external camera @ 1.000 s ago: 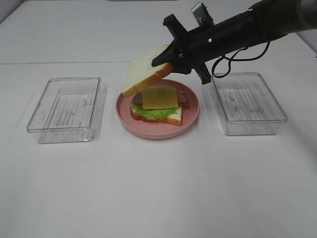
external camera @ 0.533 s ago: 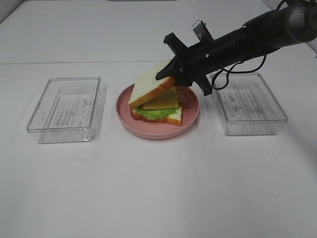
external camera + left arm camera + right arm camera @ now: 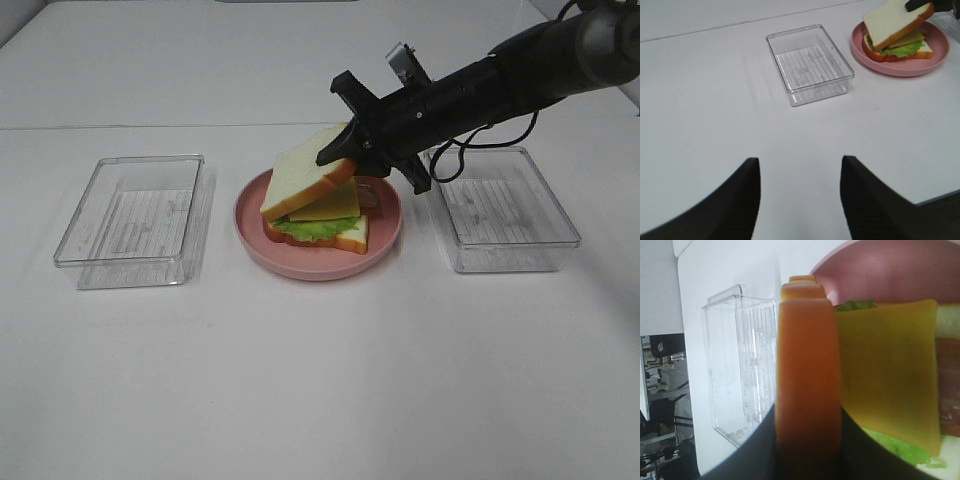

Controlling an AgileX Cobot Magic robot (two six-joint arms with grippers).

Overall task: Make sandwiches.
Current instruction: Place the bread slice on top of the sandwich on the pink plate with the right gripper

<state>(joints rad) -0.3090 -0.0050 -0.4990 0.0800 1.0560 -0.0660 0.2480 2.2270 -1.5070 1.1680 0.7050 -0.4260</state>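
Lowered by the right tool [image 3: 338, 152], top bread slice [image 3: 305, 178] tilts onto the cheese [image 3: 330, 204].

Clear ribbed plastic trays [image 3: 135, 218], matt pink plate [image 3: 250, 225], smooth white table [image 3: 320, 380].

pink plate [image 3: 250, 228], two clear trays [image 3: 130, 222] [image 3: 505, 210]

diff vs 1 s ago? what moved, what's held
The right gripper has carried the top bread slice down from above the pink plate onto the stack; the slice now leans on the cheese slice, low on its left side, still clamped at its raised right edge. Nothing was let go. The plate, the lower layers and both clear trays have not moved.
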